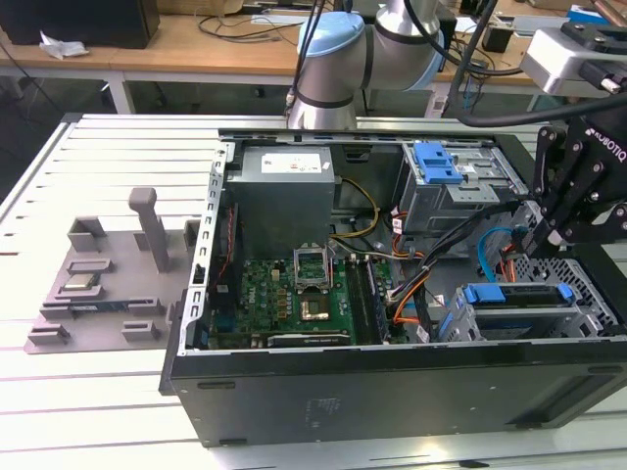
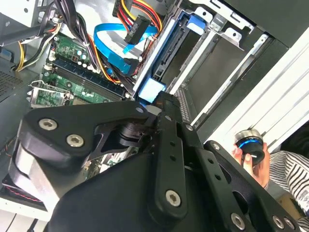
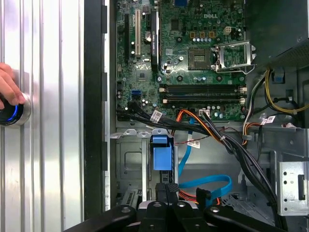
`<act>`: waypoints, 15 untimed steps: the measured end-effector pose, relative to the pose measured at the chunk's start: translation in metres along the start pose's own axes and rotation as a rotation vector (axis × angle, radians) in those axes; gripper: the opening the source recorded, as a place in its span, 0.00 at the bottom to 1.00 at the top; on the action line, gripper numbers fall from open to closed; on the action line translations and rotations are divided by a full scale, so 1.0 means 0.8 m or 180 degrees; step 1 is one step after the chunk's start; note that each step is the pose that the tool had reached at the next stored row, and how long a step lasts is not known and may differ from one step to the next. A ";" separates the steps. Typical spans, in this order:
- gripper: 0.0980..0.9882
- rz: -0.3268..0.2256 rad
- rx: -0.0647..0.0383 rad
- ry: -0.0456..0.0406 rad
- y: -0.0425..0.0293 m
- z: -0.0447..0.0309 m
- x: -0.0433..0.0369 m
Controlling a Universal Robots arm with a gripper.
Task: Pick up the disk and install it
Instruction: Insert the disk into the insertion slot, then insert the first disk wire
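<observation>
The disk [image 1: 516,296] sits edge-up in the grey drive cage [image 1: 588,294] at the front of the open computer case, on the exterior view's right. Its bright blue carrier bracket shows along the top. In the first wrist view the disk's blue tab [image 3: 161,152] stands in the cage slot, and in the second wrist view the disk [image 2: 164,63] runs along the cage wall. My black gripper [image 1: 537,238] hangs just above the disk. Its fingers [image 3: 160,191] are shut together a little short of the blue tab, with nothing between them. The gripper [image 2: 161,104] ends right by the tab.
Blue and orange cables [image 1: 490,257] loop beside the cage. The motherboard [image 1: 294,294] and power supply [image 1: 284,191] fill the case's middle. A blue latch [image 1: 436,162] tops the rear cage. A grey fixture [image 1: 98,294] holds a chip outside the case. A hand [image 3: 7,89] rests on a lit round button.
</observation>
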State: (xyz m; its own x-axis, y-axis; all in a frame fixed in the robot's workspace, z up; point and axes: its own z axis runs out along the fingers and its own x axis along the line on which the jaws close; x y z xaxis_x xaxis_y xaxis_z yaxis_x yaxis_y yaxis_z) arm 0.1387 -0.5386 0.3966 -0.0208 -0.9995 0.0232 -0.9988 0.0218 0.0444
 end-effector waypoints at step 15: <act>0.01 0.0000 0.0000 0.0001 -0.0166 0.0003 -0.007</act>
State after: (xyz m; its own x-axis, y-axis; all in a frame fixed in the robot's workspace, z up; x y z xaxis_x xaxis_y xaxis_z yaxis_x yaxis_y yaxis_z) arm 0.1521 -0.5334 0.3957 -0.0207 -0.9995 0.0235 -0.9988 0.0218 0.0445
